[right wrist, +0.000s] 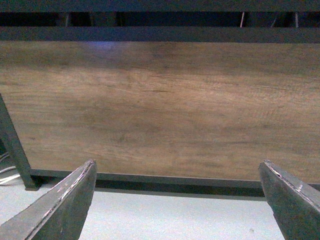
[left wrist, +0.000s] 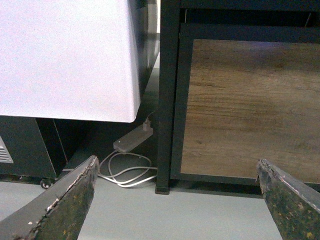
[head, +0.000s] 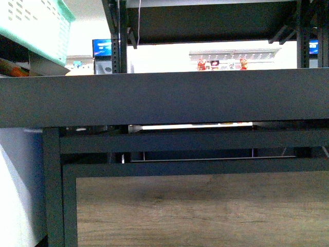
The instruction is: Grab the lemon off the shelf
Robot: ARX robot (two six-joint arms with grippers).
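The lemon is not in view in any frame. The black metal shelf (head: 164, 95) fills the front view; its deep front lip runs across the middle, hiding what lies in the tray. Its wood lower panel (head: 205, 211) sits below. My left gripper (left wrist: 177, 210) is open and empty, low above the grey floor by the shelf's black corner leg (left wrist: 167, 100). My right gripper (right wrist: 177, 210) is open and empty, low before the wood panel (right wrist: 160, 105). Neither arm shows in the front view.
A mint-green basket (head: 36, 25) hangs at the upper left. A white cabinet (left wrist: 65, 55) stands left of the shelf, with a power strip and coiled white cable (left wrist: 130, 160) on the floor beside the leg. Wall shelves with bottles (head: 231, 62) show far behind.
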